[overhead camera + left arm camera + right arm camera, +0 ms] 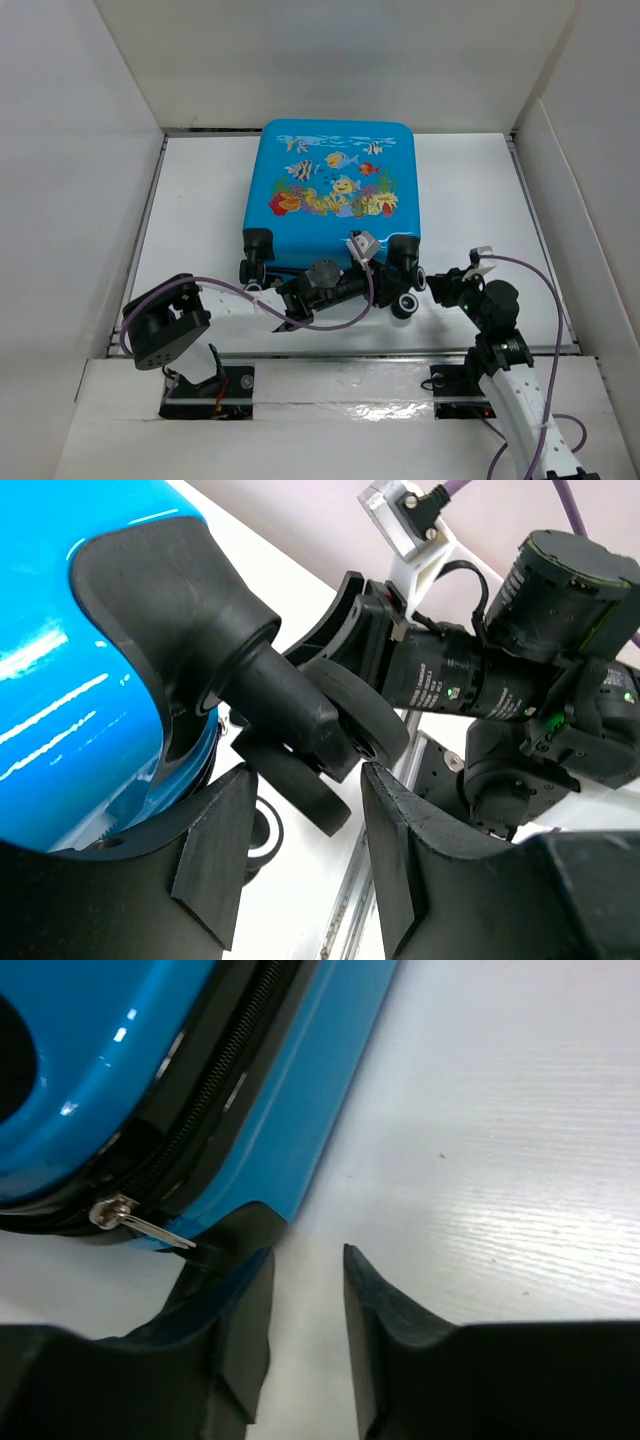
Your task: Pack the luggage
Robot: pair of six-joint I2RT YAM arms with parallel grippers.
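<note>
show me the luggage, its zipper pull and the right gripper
luggage (335, 180), top external view, middle of the fish-print lid
zipper pull (138, 1224), right wrist view, metal tab
right gripper (307, 1253), right wrist view, gap between fingertips

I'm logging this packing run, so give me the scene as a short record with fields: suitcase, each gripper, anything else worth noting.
suitcase: blue with fish print, lying flat with the lid down, wheels toward the arms
table: white, suitcase rests on it
left gripper: at a black wheel, fingers apart on either side of it; grip unclear
right gripper: open, only bare table between the fingers, one finger against the suitcase's lower edge
zipper pull: metal, just beside that finger
</note>
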